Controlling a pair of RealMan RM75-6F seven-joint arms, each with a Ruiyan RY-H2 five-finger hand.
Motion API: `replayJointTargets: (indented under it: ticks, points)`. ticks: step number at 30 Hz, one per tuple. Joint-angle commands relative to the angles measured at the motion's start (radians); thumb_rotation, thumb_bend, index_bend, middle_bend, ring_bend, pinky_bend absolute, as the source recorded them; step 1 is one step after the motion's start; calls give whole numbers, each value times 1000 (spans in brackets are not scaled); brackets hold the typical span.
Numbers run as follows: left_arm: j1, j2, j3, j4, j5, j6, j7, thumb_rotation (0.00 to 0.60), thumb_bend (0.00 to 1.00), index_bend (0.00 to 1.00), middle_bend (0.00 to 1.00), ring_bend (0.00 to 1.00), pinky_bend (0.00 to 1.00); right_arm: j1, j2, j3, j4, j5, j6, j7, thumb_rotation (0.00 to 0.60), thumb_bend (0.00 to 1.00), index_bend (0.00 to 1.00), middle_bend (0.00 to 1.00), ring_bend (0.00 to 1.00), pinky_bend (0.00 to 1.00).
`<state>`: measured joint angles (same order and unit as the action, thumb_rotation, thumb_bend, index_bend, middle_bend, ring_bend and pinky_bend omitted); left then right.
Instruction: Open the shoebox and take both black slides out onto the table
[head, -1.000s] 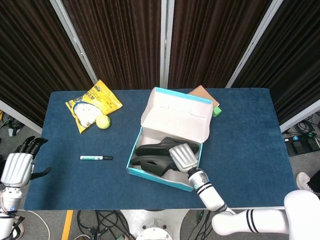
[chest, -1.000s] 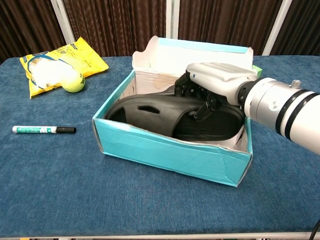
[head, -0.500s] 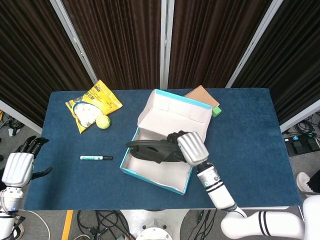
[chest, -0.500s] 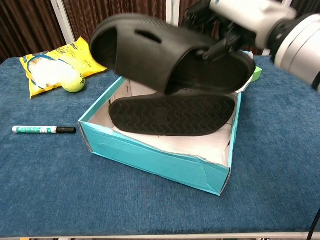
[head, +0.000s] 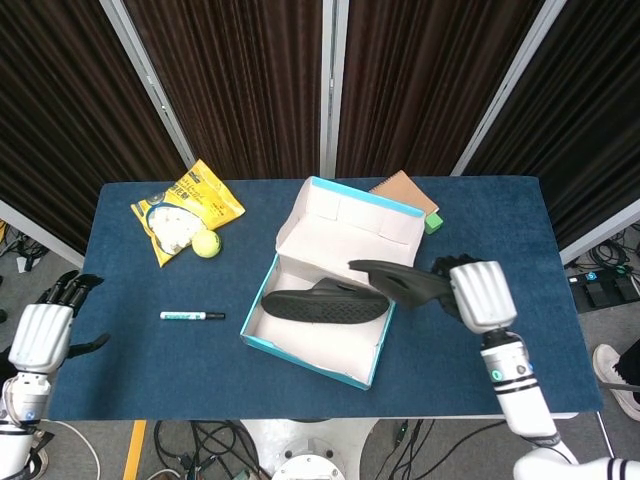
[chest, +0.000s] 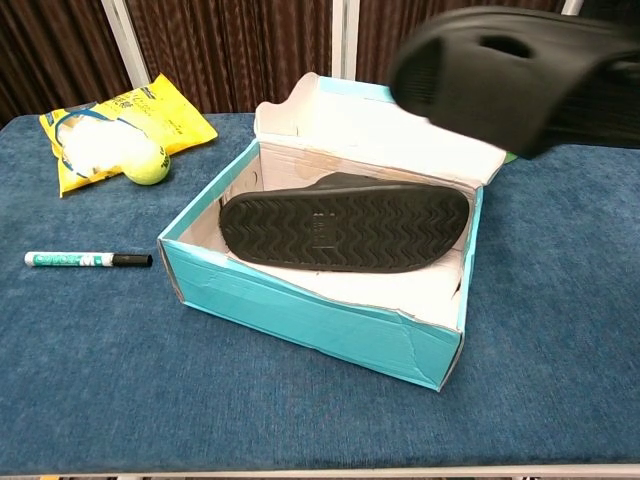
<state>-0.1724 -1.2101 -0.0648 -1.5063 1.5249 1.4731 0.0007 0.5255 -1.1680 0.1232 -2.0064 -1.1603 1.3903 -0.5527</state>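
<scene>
The right robot hand (head: 476, 293) is gripping one black slide (head: 400, 281) in the air, just off the right side of the teal cardboard shoebox (head: 312, 352), lid flipped open. It's moulded rubbery stuff with a cutout in the strap. The second slide (chest: 345, 230) is lying on its side in the box, showing a zigzag tread. The left robot hand (head: 42, 332) is hanging empty off the left edge of the blue carpety surface (head: 130, 370), fingers spread. Can't read any writing on the marker (head: 192, 316).
</scene>
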Motion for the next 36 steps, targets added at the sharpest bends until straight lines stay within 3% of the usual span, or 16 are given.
replayJointTargets:
  ticks: [1, 6, 13, 31, 33, 36]
  points:
    - [-2, 0, 0, -9, 6, 1, 8, 600, 70, 209, 197, 114, 326, -72, 59, -28, -5, 7, 45, 60, 600, 459, 701, 607, 506, 683]
    - [-4, 2, 2, -28, 12, 4, 24, 600, 70, 210, 197, 113, 326, -142, 43, -25, 53, 42, 83, 161, 600, 460, 701, 606, 506, 683]
    - [-8, 5, 4, -38, 13, -3, 33, 600, 70, 210, 197, 114, 326, -191, -56, 15, 201, 134, 79, 265, 600, 460, 701, 605, 506, 683]
    - [-8, -30, 12, 38, -7, -28, -26, 600, 70, 209, 197, 114, 326, -133, -215, 106, 355, 298, -30, 164, 600, 448, 698, 591, 505, 682]
    - [-7, -29, 10, 42, -8, -24, -30, 600, 70, 209, 197, 114, 326, -128, -217, 108, 356, 309, -60, 167, 600, 423, 655, 553, 480, 652]
    - [-6, -30, 9, 45, -10, -22, -33, 600, 70, 209, 197, 114, 326, -117, -190, 101, 338, 327, -135, 168, 600, 343, 441, 428, 327, 509]
